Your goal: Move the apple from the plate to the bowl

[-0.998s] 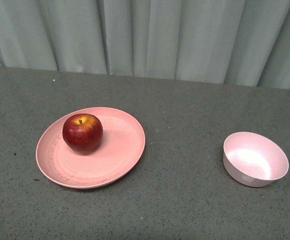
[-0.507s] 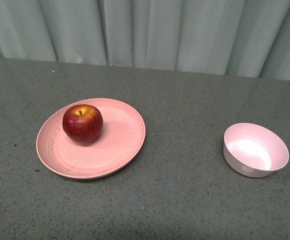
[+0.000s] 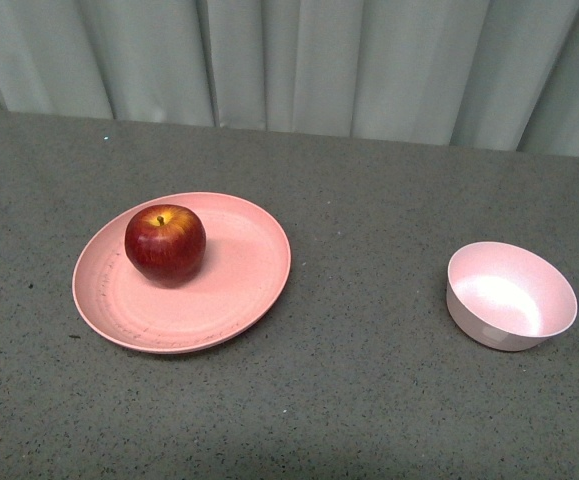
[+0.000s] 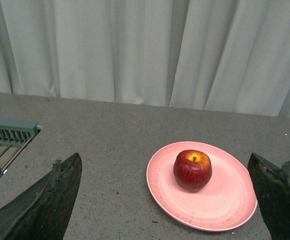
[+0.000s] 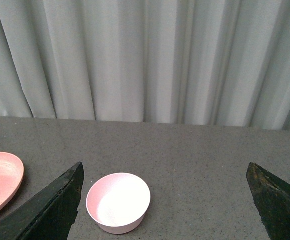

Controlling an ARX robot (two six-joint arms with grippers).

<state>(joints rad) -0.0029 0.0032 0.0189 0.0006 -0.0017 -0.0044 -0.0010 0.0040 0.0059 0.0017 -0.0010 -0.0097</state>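
Observation:
The dark-red apple (image 3: 165, 243) sits upright on the wide salmon-pink plate (image 3: 239, 290) at the left of the grey table. The small pale pink bowl (image 3: 510, 307) stands empty at the right. Neither arm shows in the front view. In the left wrist view my left gripper (image 4: 167, 192) is open and empty, with the apple (image 4: 192, 169) on the plate (image 4: 230, 200) ahead between its fingers. In the right wrist view my right gripper (image 5: 165, 192) is open and empty, with the bowl (image 5: 118, 202) ahead near one finger and the plate's edge (image 5: 2, 180) at the side.
A pale curtain (image 3: 299, 65) hangs behind the table's far edge. A grey-green slatted rack (image 4: 7, 135) shows at the side of the left wrist view. Bare grey tabletop (image 3: 369, 280) lies between plate and bowl.
The plate, apple and bowl have shifted slightly up in the front view, as if the camera tilted. Nothing on the table has moved.

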